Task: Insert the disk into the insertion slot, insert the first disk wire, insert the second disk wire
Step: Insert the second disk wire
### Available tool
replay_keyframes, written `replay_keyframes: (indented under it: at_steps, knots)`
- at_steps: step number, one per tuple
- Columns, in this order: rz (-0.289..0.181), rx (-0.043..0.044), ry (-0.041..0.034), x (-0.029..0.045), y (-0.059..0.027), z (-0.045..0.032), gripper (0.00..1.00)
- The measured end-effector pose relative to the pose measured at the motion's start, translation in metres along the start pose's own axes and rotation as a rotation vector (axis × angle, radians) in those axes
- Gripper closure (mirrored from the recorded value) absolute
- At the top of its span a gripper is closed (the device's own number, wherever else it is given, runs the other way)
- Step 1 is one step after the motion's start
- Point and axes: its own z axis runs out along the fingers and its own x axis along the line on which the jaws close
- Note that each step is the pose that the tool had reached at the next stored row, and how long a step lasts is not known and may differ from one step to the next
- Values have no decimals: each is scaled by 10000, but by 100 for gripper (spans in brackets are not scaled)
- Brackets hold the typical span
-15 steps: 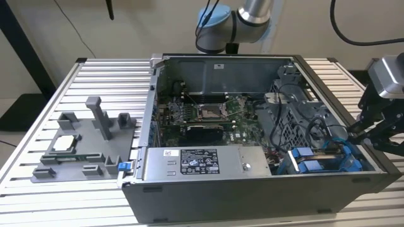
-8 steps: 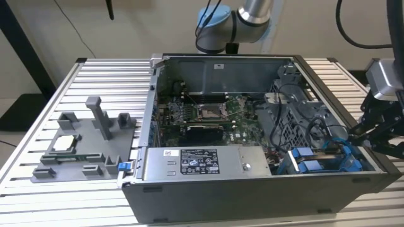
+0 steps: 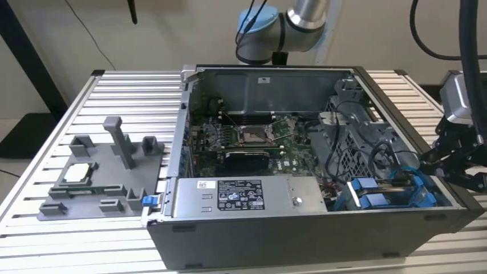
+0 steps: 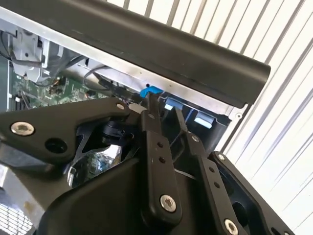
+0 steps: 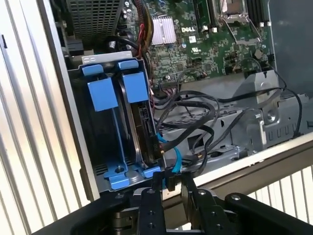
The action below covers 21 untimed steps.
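Observation:
The insertion slot [image 5: 113, 137] is a drive bay with bright blue rails and tabs in the case's corner, also seen in the exterior view as the bay [image 3: 396, 194]. The disk [image 5: 146, 128] stands edgewise in the bay under a blue tab. In the first wrist view, my gripper [image 5: 170, 182] hangs just over the case wall at the disk's end. Its fingers [image 5: 154, 193] are shut on a small black connector of a blue disk wire [image 5: 176, 161]. The gripper [image 3: 439, 162] is at the exterior view's right, by the case's side wall. The second wrist view shows its fingertips [image 4: 164, 110] close together.
Loose black cables [image 5: 195, 110] loop beside the bay over the motherboard [image 3: 243, 137]. A long grey metal box with a white sticker [image 3: 236, 197] lies along the case's near side. A grey fixture with upright posts [image 3: 106, 171] stands on the slatted table [image 3: 45, 228] at the exterior view's left.

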Motion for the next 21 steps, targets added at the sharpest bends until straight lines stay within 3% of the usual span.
replay_keyframes:
  at_steps: [1,2,4,11,17,21]
  knots:
    - [66,1,-91,1,0,3,0]
    - [116,-3,-177,2,-1,5,100]
    - [204,-3,-305,2,0,6,100]
    - [315,-23,-533,6,44,-14,100]
    - [348,-75,-761,17,231,-117,100]
    - [350,-84,-791,14,377,-228,100]
